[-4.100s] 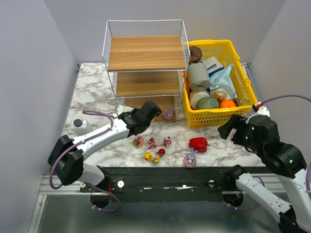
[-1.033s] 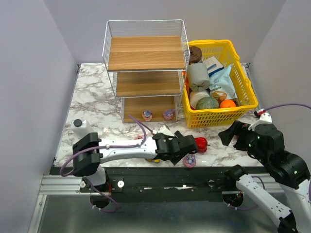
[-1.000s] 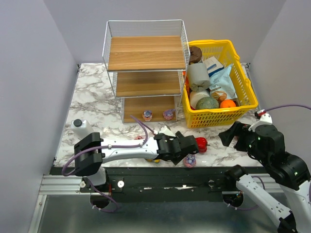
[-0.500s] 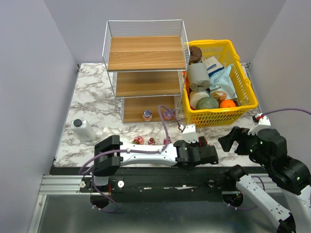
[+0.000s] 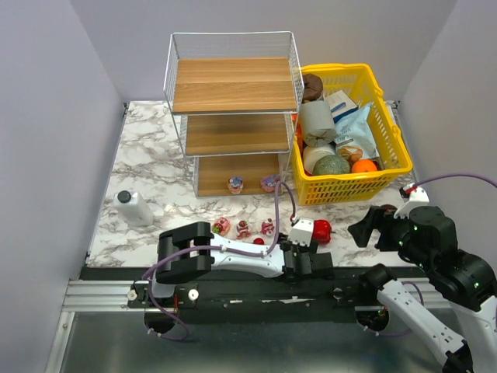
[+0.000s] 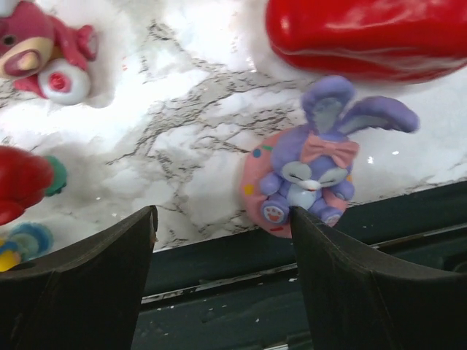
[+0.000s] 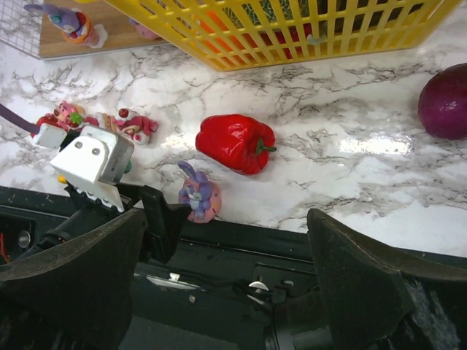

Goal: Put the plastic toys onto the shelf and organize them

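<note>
The purple-pink bunny (image 6: 306, 171) lies at the table's near edge, just below the red bell pepper (image 6: 372, 36). My left gripper (image 6: 222, 219) hangs open over that edge, its right finger close beside the bunny and nothing between the jaws. In the top view the left gripper (image 5: 309, 263) covers the bunny. A pink bear (image 6: 44, 58) and a red toy (image 6: 22, 182) lie to the left. Three small toys (image 5: 243, 228) sit in a row on the marble. Two toys (image 5: 235, 184) stand on the lowest board of the shelf (image 5: 233, 93). My right gripper (image 7: 226, 219) is open and empty at the right.
A yellow basket (image 5: 388, 167) full of groceries stands right of the shelf. A dark purple ball (image 7: 445, 109) lies on the marble at the far right. A white bottle (image 5: 132, 206) stands at the left. The black base rail (image 5: 233, 284) runs along the near edge.
A second toy now stands on the lowest shelf board. My left arm has swung right along the near edge, its jaws widening beside the bunny. The right arm has barely moved.
</note>
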`<act>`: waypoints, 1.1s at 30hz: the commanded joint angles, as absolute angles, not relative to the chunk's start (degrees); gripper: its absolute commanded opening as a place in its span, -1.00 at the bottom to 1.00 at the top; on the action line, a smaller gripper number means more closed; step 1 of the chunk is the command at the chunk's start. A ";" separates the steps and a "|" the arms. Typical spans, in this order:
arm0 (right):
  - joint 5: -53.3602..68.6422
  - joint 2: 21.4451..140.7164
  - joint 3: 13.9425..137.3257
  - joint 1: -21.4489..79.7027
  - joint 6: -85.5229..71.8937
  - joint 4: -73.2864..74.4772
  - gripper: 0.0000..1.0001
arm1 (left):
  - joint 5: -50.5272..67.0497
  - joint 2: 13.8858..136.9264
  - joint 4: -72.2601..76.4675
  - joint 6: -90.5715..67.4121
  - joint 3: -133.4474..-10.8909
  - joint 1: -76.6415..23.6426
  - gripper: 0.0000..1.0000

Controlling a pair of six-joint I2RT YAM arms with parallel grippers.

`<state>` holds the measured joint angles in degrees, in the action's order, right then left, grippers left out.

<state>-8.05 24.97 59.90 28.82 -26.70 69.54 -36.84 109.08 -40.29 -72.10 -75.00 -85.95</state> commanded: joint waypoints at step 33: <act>-6.15 25.49 62.93 29.09 -26.01 73.56 1.00 | -38.76 113.29 -23.91 -74.88 -74.00 -86.66 0.75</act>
